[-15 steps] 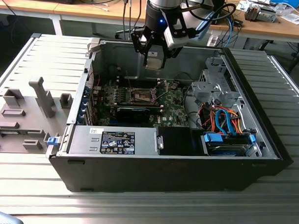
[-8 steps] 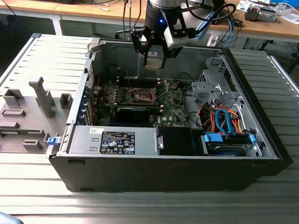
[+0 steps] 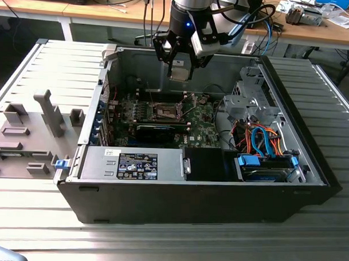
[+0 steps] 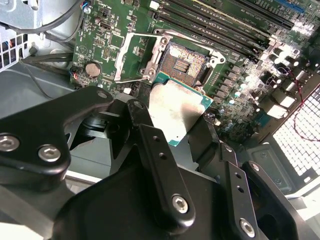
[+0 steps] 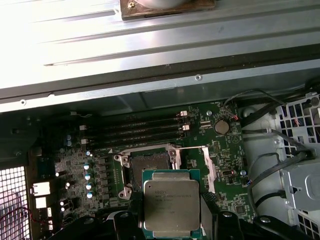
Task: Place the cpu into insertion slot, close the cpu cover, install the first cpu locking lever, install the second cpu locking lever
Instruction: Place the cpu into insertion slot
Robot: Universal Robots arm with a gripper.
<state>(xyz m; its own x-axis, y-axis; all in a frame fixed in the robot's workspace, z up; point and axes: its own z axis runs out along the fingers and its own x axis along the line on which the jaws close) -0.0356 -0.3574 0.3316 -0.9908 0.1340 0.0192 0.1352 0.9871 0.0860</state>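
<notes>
CPU (image 3: 180,69) is hanging in the gripper (image 3: 180,73) in the exterior view. The jaws are clamping its edges, well above the motherboard (image 3: 197,123) inside the open computer case (image 3: 189,205). A printed label (image 3: 138,165) is lying on the power supply (image 3: 170,165).

In the second wrist view the black fingers (image 4: 152,145) are pinching the CPU (image 4: 176,107) from two sides, its silvery top facing the camera. The open socket (image 4: 186,62) is showing beyond it, and the cover frame (image 4: 131,55) is standing swung aside.

In the first wrist view the CPU (image 5: 171,202) is showing lines of print on its metal top and is overlapping the near edge of the bare socket (image 5: 150,170).
</notes>
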